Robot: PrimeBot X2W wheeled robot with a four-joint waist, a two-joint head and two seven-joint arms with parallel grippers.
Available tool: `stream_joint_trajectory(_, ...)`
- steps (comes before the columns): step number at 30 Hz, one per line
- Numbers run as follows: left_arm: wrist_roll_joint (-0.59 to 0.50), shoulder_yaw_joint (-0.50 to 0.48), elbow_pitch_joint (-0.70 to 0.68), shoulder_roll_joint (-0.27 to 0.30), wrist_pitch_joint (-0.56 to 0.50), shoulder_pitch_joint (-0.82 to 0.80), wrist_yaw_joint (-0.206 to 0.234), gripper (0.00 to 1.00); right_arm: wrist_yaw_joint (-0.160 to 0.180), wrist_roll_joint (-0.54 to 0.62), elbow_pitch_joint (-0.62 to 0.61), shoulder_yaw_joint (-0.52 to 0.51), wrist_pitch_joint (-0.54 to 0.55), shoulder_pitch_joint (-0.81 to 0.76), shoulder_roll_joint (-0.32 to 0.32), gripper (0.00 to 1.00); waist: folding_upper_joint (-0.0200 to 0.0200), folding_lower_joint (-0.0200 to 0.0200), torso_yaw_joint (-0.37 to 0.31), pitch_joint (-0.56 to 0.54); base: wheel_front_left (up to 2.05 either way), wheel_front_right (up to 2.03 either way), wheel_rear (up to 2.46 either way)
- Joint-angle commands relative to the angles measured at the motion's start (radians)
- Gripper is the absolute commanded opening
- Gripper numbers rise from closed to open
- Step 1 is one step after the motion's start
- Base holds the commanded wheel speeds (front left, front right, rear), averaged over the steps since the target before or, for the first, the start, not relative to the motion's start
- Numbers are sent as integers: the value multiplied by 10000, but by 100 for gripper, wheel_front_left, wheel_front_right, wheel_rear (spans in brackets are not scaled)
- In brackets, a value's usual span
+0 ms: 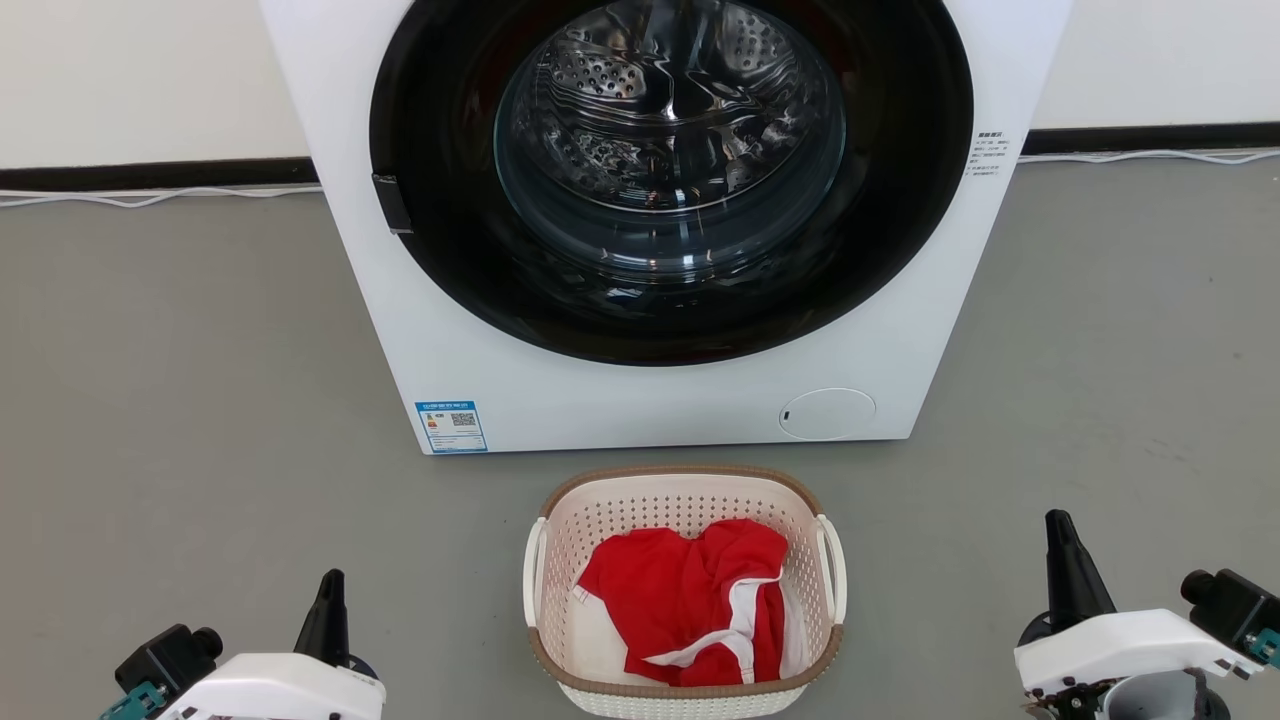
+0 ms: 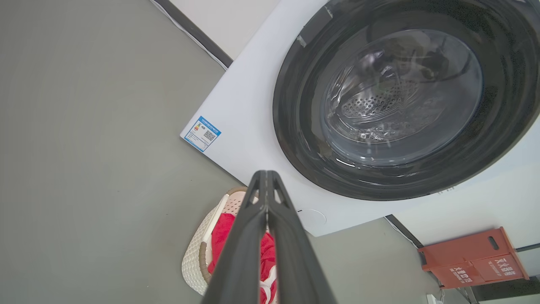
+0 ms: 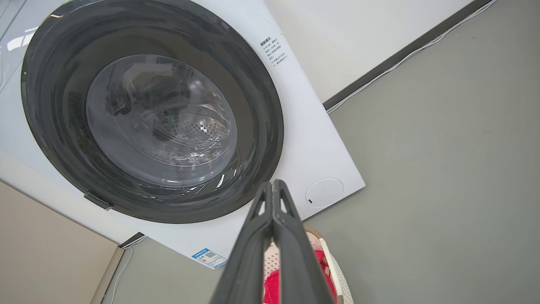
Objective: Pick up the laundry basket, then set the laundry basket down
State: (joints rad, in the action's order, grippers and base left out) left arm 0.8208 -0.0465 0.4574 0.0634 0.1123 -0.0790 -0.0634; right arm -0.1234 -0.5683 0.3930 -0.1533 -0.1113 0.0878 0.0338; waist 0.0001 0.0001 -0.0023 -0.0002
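1. The laundry basket [image 1: 650,512] stands upright on the grey floor [image 1: 200,400], just in front of the washer [image 1: 600,400]. It sits between my two arms and touches neither.
2. My left fingers [image 1: 326,615] are pressed together with nothing in them, low on the left and well apart from the basket. My right fingers [image 1: 1072,575] are together and empty too, off to the right.
3. A basket on the floor with my fingers clear of it fits one waiting to be lifted or one set back down. I cannot tell which.
4. I judge it light: thin perforated plastic holding only a crumpled red garment [image 1: 690,590]. The walls would probably flex if squeezed, and the brown rim looks stiffer. The cloth is soft and may shift, but it adds little weight.
5. For any lift, the two white handles [image 1: 533,570], one on each side, look like the best hold, one per arm, to keep the basket level. Smooth plastic may slip in narrow fingers, so hooking under a handle seems safer than pinching a wall.
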Motion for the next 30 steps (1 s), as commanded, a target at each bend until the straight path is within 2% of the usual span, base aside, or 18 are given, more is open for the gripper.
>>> stream_joint_trajectory(1, 348, -183, -357, 73, -113, -300, -117, 0, -32, -476, -367, 140, 152, 273, 111, 0, -1, -1, 1, 1, 0, 0, 0)
stream_joint_trajectory(30, 3237, -374, -1033, -6, -937, -297, -330, 0, -48, -4286, -795, 237, 956, 246, 131, 0, -1, -1, 9, 13, 0, 0, 0)
